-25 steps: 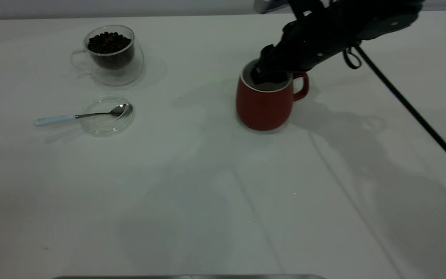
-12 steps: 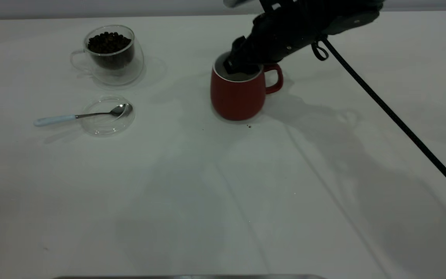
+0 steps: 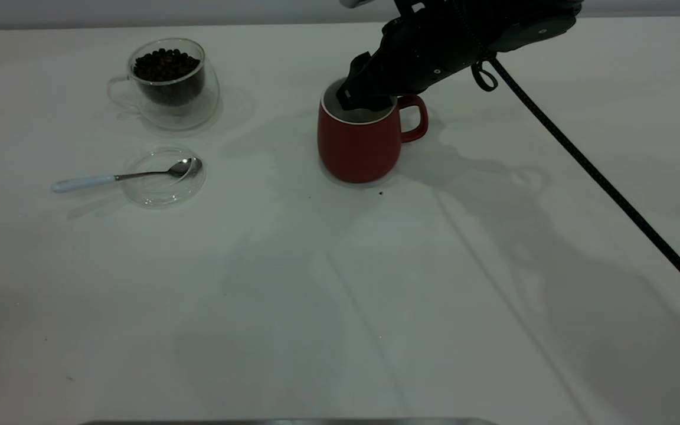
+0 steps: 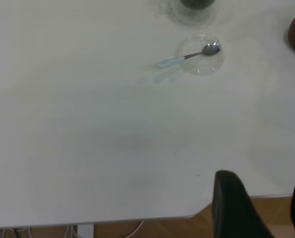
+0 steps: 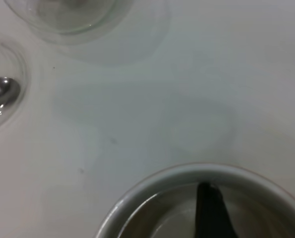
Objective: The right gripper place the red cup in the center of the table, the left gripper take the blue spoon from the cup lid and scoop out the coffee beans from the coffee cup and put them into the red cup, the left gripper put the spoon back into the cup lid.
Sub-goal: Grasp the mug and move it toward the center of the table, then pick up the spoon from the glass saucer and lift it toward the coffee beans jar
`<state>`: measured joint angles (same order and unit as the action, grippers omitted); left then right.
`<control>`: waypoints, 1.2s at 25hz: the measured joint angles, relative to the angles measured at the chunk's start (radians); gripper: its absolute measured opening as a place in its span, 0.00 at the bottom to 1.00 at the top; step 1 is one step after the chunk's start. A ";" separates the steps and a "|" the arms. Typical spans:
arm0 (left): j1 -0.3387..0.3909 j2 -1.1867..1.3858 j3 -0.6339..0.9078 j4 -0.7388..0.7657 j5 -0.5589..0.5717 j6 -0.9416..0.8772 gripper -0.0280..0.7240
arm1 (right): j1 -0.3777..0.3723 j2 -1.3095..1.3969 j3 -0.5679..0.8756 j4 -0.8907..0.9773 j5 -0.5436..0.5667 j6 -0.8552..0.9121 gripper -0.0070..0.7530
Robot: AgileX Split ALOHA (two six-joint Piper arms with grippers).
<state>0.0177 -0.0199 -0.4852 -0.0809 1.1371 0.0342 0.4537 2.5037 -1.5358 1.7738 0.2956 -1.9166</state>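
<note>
- Your right gripper [image 3: 366, 100] reaches into the mouth of the red cup [image 3: 356, 144]; one finger [image 5: 211, 210] sits inside the white interior, not clamped.
- The red cup stands on the table [image 3: 340, 295], near the far middle, handle pointing right.
- The blue spoon [image 3: 124, 175] lies far to the cup's left, its bowl resting in the cup lid [image 3: 164, 177].
- The coffee cup [image 3: 166, 82] with coffee beans [image 3: 166, 64] stands beyond the lid.
- Your left gripper [image 4: 259, 208] hangs off the table's edge, jaws spread, holding nothing.
</note>
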 joint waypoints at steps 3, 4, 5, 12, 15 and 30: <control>0.000 0.000 0.000 0.000 0.000 0.000 0.50 | 0.008 0.007 -0.010 0.000 0.012 0.000 0.65; 0.000 0.000 0.000 0.000 0.000 0.000 0.50 | 0.011 0.007 -0.014 0.000 0.016 0.001 0.65; 0.000 0.000 0.000 0.000 0.000 0.000 0.50 | 0.012 0.007 -0.021 -0.001 0.021 0.003 0.65; 0.000 0.000 0.000 0.000 0.000 0.000 0.50 | 0.014 0.007 -0.047 -0.002 0.026 0.006 0.65; 0.000 0.000 0.000 0.000 0.000 0.000 0.50 | 0.014 0.007 -0.047 -0.006 -0.003 0.006 0.65; 0.000 0.000 0.000 0.000 0.000 0.000 0.50 | 0.014 -0.125 -0.008 -0.387 0.012 0.359 0.65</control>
<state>0.0177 -0.0199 -0.4852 -0.0809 1.1371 0.0342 0.4679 2.3784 -1.5439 1.3867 0.3074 -1.5580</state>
